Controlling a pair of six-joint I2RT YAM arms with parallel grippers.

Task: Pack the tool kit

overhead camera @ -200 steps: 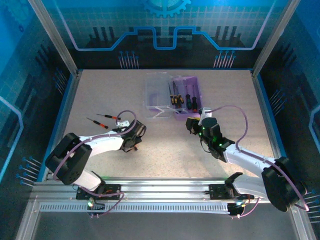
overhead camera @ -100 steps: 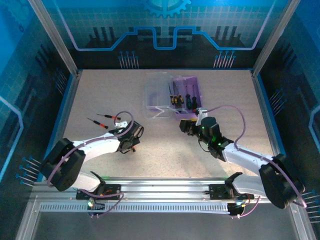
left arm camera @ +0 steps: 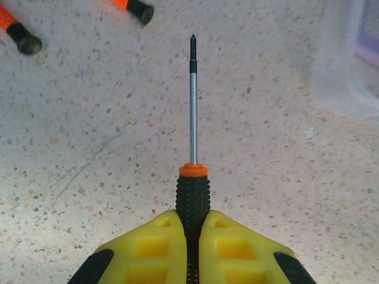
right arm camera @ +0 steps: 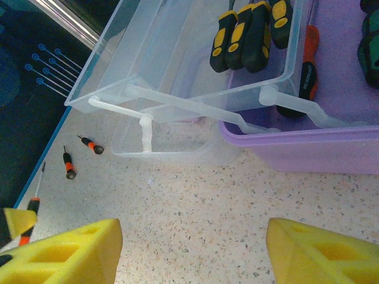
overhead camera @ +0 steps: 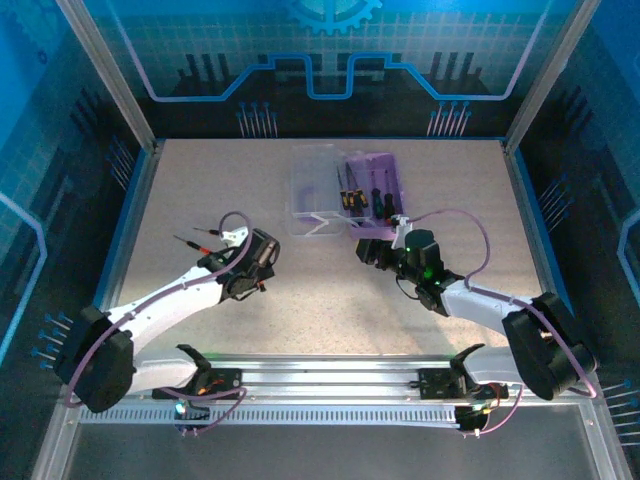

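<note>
Both arms reach forward, low over the speckled bench [overhead camera: 330, 300]. The left gripper [left arm camera: 192, 228] pinches a slim screwdriver with a black ribbed handle and orange collar [left arm camera: 192, 192]; the handle's rear is hidden between the pads. The right gripper [right arm camera: 195, 236] gapes wide and empty, near the open translucent purple plastic case [right arm camera: 308, 145], whose far end is cut off. Beyond the left gripper lie two loose orange-black screwdrivers [left arm camera: 23, 40], cropped.

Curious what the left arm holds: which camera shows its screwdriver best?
The left wrist view: the screwdriver runs up the centre, tip to black handle, clamped in the left gripper. The right wrist view catches it small at the lower left edge; from above it is too tiny to tell.
</note>
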